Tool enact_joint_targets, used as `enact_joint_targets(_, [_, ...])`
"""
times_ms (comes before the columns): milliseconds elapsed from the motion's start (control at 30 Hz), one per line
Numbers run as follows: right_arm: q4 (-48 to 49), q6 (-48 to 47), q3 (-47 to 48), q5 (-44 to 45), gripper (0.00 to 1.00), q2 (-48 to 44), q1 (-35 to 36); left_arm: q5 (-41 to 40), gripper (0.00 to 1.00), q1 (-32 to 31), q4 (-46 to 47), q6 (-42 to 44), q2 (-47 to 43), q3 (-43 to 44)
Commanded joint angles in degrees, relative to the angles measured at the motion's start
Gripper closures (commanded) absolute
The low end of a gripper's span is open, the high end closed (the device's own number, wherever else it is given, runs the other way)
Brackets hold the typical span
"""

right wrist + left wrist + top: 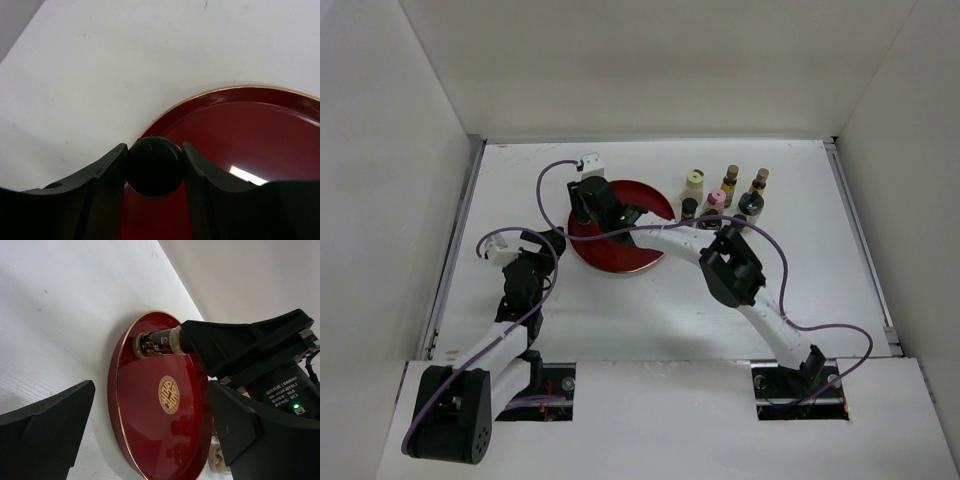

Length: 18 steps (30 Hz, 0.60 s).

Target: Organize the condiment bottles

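1. Red lacquered round tray [250, 125] with a gold rim line and gold centre emblem. It lies flat on the white table [620, 330], toward the far edge and left of centre. Item 2 is the only bottle seen at it.
2. Small dark glass bottle [157, 342] with a printed label and black round cap. It stands upright at the tray's far-left rim, just inside the gold line. Whether its base rests on the lacquer or hangs just above cannot be told.
3. Right gripper [153, 148]. Both black fingers are clamped on the black cap of item 2, and the arm reaches across from the table's near-right corner.
4. Left gripper [151, 390]. Its jaws are spread wide with nothing between them, beside the tray's left rim.
5. Other condiment bottles, on the table just beside the tray's right rim, near the far edge:
   - one cream-capped jar [694, 184]
   - two amber bottles with gold caps [731, 177]
   - one pink-capped bottle [717, 198]
   - dark black-capped bottles [750, 206]
   - The right arm hides part of the group, so the count is uncertain.
6. Step in hand, as judged: setting the first bottle onto the tray. The task looks to be at an early stage.
7. Next move calls for seating the base flat and clear of the raised rim. The fingers then part and lift straight up off the cap, so the bottle is not tipped, before going to the group.
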Motion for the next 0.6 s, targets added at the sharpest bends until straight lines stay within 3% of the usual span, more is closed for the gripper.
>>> enact_joint_targets(0, [1.37, 0.03, 2.85, 0.48, 0.6, 0.5, 0.58, 0.56, 0.0, -0.18, 2.11, -0.19, 0.05, 0.44])
enact_joint_targets(133, [0.93, 0.73, 2.33, 0.48, 0.55, 0.85, 0.58, 0.47, 0.0, -0.53, 2.19, -0.1, 0.84, 0.7])
enact_joint_targets(300, [1.9, 1.7, 0.57, 0.74, 0.29, -0.11, 0.58, 0.65, 0.0, -0.62, 2.19, -0.01, 0.85, 0.79])
enact_joint_targets(567, [7.95, 1.97, -7.76, 0.04, 0.21, -10.81, 0.75, 1.09, 0.0, -0.09, 2.19, -0.36, 0.41, 0.53])
